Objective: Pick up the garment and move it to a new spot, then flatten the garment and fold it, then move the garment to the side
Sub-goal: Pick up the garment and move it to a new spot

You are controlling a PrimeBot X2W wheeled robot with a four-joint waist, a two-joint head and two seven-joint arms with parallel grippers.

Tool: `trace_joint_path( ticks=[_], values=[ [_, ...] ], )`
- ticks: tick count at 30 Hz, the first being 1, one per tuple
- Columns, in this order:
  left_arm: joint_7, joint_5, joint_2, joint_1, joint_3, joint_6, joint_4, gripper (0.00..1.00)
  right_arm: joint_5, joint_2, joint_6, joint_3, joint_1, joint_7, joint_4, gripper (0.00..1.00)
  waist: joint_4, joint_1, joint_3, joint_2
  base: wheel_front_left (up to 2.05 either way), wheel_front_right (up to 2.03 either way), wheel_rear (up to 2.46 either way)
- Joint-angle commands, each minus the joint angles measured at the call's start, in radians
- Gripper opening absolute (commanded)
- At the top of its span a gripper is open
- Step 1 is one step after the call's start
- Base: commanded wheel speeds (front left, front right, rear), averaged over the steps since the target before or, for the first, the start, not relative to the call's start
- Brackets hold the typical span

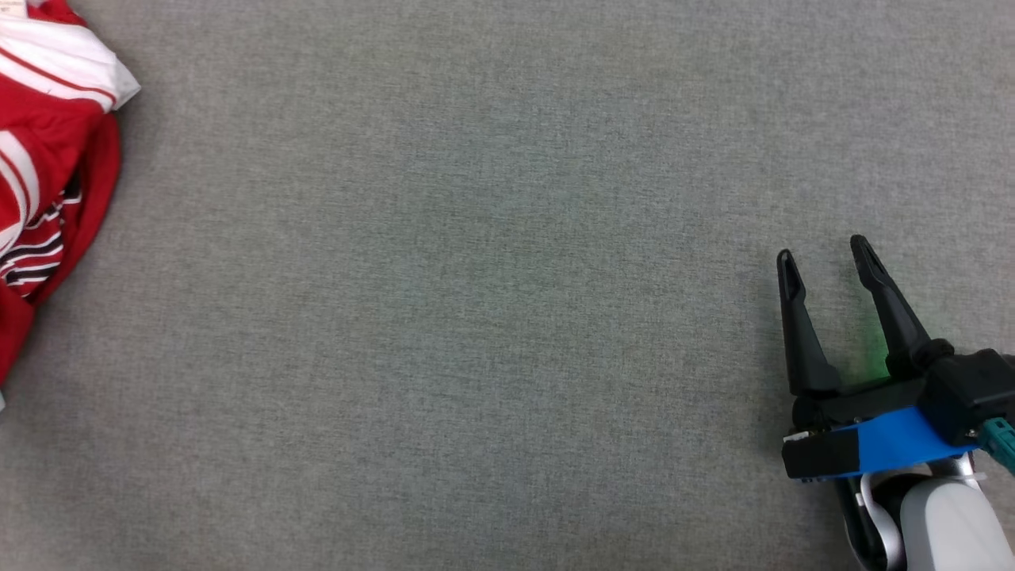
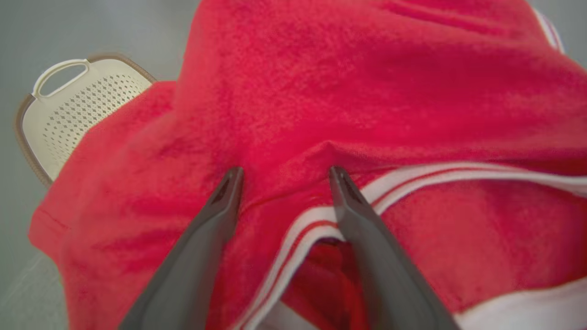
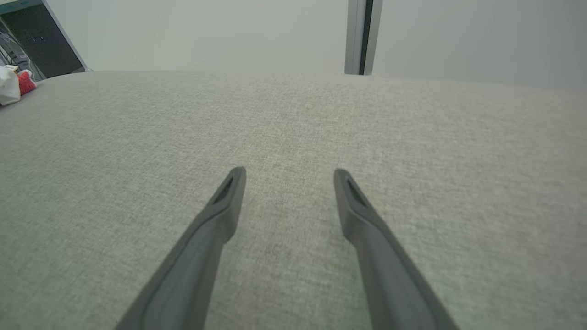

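The garment (image 1: 55,159) is a crumpled red piece with white and black stripes, lying at the far left edge of the grey table in the head view. In the left wrist view the garment (image 2: 348,91) is very close, and my left gripper (image 2: 285,176) stands open right over a red fold beside a white stripe, fingertips at or near the cloth with nothing clamped. My right gripper (image 1: 825,255) is open at the lower right, far from the garment, above bare cloth surface. In the right wrist view the right gripper (image 3: 290,176) points across the table, and the garment (image 3: 16,85) is a small patch at far left.
A cream perforated basket (image 2: 69,110) with a handle lies beyond the garment in the left wrist view. The grey fabric table (image 1: 476,317) spreads wide between the garment and my right gripper. A pale wall and a vertical post (image 3: 362,36) stand behind the table's far edge.
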Motion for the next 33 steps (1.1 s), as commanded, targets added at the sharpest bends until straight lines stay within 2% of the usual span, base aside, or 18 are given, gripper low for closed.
trace_joint_path(
  ticks=[1,2,3,4,9,14,18,22,27,33],
  values=[
    [0.005,-0.013,-0.006,-0.013,0.01,0.003,0.022,1.0,-0.005,-0.004,0.0,0.0,-0.004,0.0,-0.01,1.0,-0.009,-0.0003,0.009,-0.0001,0.0,0.0,0.0],
    [0.032,-0.037,-0.014,-0.017,0.019,0.007,0.057,0.91,-0.003,-0.004,0.0,-0.001,-0.004,0.0,-0.02,1.0,-0.023,-0.0003,0.019,-0.0001,0.0,0.0,0.0],
    [0.038,-0.04,-0.012,-0.021,0.02,0.004,0.069,0.26,0.0,-0.004,0.0,-0.002,-0.004,0.0,-0.022,1.0,-0.027,-0.0003,0.024,-0.0001,0.0,0.0,0.0],
    [0.04,-0.042,-0.013,-0.023,0.017,0.003,0.079,0.0,0.003,-0.004,0.0,-0.004,-0.003,-0.001,-0.021,1.0,-0.029,-0.0003,0.025,-0.0001,0.0,0.0,0.0],
    [-0.018,-0.029,0.0,-0.061,0.014,0.001,0.072,0.0,0.031,-0.004,0.0,-0.012,-0.007,-0.014,0.004,1.0,-0.026,-0.0003,-0.011,-0.0001,0.0,0.0,0.0],
    [-0.087,0.001,0.036,-0.099,-0.008,-0.039,0.002,0.0,0.064,-0.004,0.0,0.0,-0.01,-0.046,0.056,1.0,-0.013,-0.0003,-0.105,-0.0001,0.0,0.0,0.0],
    [-0.088,0.021,0.081,-0.112,-0.029,-0.073,-0.077,0.0,0.103,-0.003,0.0,0.013,0.001,-0.076,0.113,1.0,-0.008,-0.0003,-0.205,-0.0001,0.0,0.0,0.0],
    [-0.038,0.041,0.099,-0.165,-0.083,-0.092,-0.202,0.0,0.148,-0.004,0.0,0.017,0.022,-0.106,0.173,1.0,-0.009,-0.0003,-0.313,-0.0001,0.0,0.0,0.0],
    [0.051,0.034,0.076,-0.256,-0.161,-0.108,-0.363,0.0,0.188,-0.004,0.0,0.024,0.038,-0.133,0.222,1.0,-0.03,-0.0003,-0.412,-0.0001,0.0,0.0,0.0],
    [0.137,-0.018,-0.001,-0.341,-0.263,-0.126,-0.492,0.0,0.216,-0.004,0.0,0.031,0.051,-0.146,0.246,1.0,-0.098,-0.0003,-0.471,-0.0001,0.0,0.0,0.0]
  ],
)
